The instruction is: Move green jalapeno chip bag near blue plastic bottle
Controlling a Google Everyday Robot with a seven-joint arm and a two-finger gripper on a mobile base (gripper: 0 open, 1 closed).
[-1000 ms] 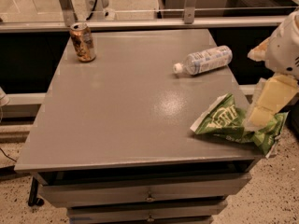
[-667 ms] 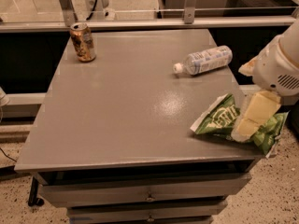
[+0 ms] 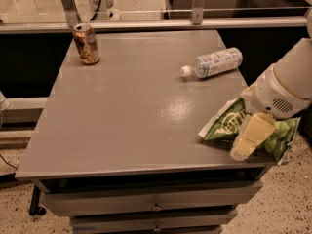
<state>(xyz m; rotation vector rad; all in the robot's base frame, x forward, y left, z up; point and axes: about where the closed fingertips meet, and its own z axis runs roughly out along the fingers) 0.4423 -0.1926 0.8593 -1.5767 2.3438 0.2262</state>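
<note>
The green jalapeno chip bag (image 3: 228,125) lies crumpled at the front right corner of the grey table (image 3: 126,111), its right end hanging over the edge. My gripper (image 3: 249,139) comes in from the right on the white arm and hangs low over the middle of the bag, covering part of it. The blue plastic bottle (image 3: 213,62) lies on its side at the back right of the table, white cap pointing left, well behind the bag and apart from it.
A gold-brown drink can (image 3: 87,44) stands upright at the back left corner. A metal rail (image 3: 156,23) runs behind the table. Drawers (image 3: 156,206) sit under the tabletop. The floor is speckled.
The arm has swung left and down from the table's right edge, and the gripper now sits over the middle of the chip bag. Bag, bottle and can have not moved.
</note>
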